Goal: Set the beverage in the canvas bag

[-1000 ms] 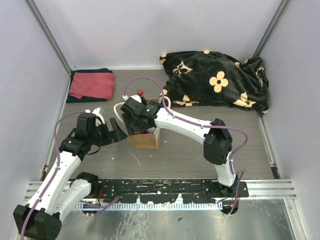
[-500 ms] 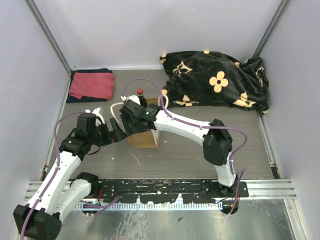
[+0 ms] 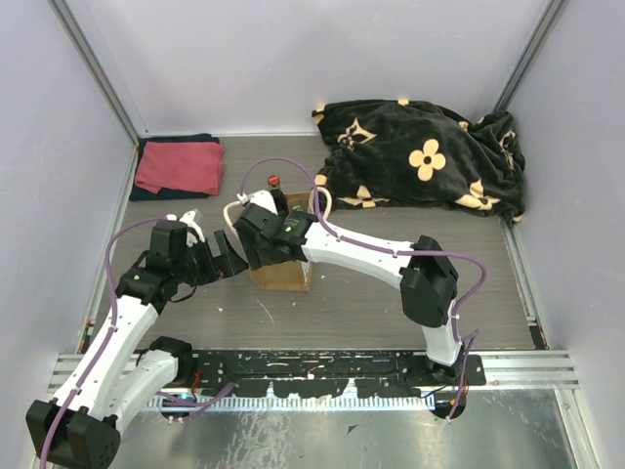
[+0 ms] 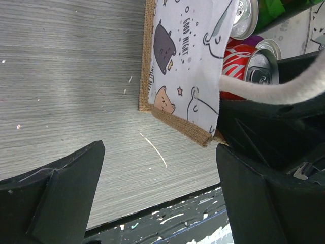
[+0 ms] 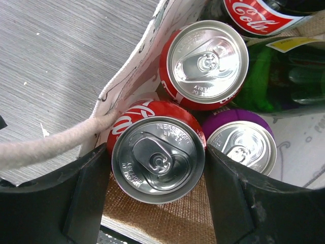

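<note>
Right claw (image 5: 158, 175) grips the red can (image 5: 158, 158) inside the mouth of the canvas bag (image 3: 283, 272); left claw (image 4: 158, 147) is spread wide beside the bag.

In the right wrist view, the two black fingers (image 5: 81, 201) press against opposite sides of the red can, closed only to the can's width. The can stands upright, with its top facing the camera. It touches a second red can (image 5: 208, 63) and a purple can (image 5: 244, 145), with a green bottle (image 5: 274, 76) and a cola bottle (image 5: 264, 12) behind them. Whether the held can's base rests on the bag's floor is hard to tell. The left claw holds nothing and hangs over the table (image 4: 66, 76) at the bag's corner. The bag's cream handle (image 4: 274, 89) passes in front of the right claw.
</note>
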You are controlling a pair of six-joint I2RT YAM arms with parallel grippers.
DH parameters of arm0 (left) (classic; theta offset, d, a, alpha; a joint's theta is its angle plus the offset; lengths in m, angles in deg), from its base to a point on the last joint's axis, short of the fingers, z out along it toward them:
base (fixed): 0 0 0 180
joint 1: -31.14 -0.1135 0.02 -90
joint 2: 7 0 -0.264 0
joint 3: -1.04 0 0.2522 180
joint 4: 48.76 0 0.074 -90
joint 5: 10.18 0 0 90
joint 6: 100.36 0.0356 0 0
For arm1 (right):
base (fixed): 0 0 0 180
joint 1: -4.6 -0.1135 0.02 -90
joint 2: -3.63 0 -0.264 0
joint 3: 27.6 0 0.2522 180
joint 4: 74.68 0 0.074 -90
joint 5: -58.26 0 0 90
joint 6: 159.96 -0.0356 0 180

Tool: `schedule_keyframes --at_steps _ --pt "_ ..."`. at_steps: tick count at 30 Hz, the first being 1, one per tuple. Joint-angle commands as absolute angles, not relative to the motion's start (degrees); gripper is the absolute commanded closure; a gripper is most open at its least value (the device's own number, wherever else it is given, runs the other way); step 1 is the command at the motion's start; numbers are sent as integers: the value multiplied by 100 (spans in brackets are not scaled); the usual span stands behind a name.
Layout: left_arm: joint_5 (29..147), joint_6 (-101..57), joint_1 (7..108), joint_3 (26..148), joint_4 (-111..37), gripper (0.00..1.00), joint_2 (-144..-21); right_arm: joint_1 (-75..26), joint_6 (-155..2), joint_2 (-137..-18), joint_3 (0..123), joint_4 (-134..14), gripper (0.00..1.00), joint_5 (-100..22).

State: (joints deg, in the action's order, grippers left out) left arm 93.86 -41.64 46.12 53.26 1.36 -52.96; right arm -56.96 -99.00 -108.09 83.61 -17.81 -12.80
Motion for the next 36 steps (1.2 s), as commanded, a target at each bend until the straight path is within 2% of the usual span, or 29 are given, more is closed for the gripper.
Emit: schedule_keyframes --at_steps 1,13,17,21,23,31,36 --pt "9438 -4158 4589 5329 95 2 -5297 -5627 -9871 -11329 7987 -339 99 -948" --pt "9428 -4079 4588 5382 183 2 -5286 -5719 -9877 -11573 7786 -711 97 -1382" --pt "9448 -4077 4584 5391 158 2 -5317 -5719 -9835 -11466 7688 -828 74 -1597" --pt "9471 -4085 4583 5400 145 2 -5354 -5719 -9817 -11355 7674 -879 47 -1739" --pt "9483 -4085 4582 5391 139 2 -5358 -5719 -9805 -11305 7682 -901 39 -1809" --pt "9502 -4079 4591 5389 189 2 -5316 -5720 -9781 -11226 7695 -1028 25 -2208" --pt "9513 -4081 4589 5387 203 2 -5301 -5724 -9761 -11183 7704 -1048 23 -2263"
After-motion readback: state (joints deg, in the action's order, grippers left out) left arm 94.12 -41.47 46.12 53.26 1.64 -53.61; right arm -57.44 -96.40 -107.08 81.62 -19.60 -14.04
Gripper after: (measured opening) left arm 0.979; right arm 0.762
